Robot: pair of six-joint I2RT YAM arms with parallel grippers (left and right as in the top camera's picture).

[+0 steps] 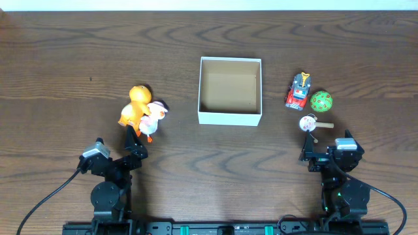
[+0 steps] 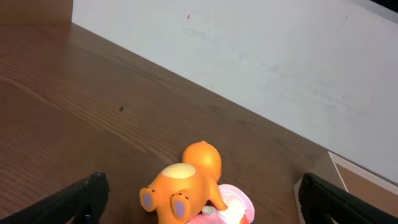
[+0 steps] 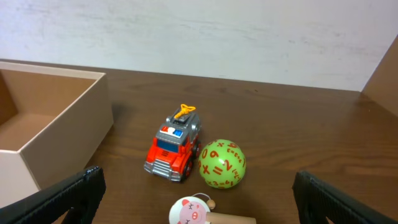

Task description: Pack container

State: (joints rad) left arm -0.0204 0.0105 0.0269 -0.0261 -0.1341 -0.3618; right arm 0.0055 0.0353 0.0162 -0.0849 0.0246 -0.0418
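My left gripper (image 2: 202, 190), jaws spread wide, faces an orange duck toy (image 1: 137, 103) and the pink-and-white toy (image 1: 155, 117) touching it. My right gripper (image 3: 196, 186), equally wide open, looks onto a red fire truck (image 1: 299, 91), a green numbered ball (image 1: 321, 100) and a pink-faced toy on a wooden handle (image 1: 309, 123). The container (image 1: 230, 118) sits mid-tabletop (image 1: 65, 65), between the two groups of toys.

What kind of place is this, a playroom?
Probably a robot test bench, not a playroom: a left arm and right arm stand at the edge of a wooden table, with a toy truck and green ball beside an empty container.
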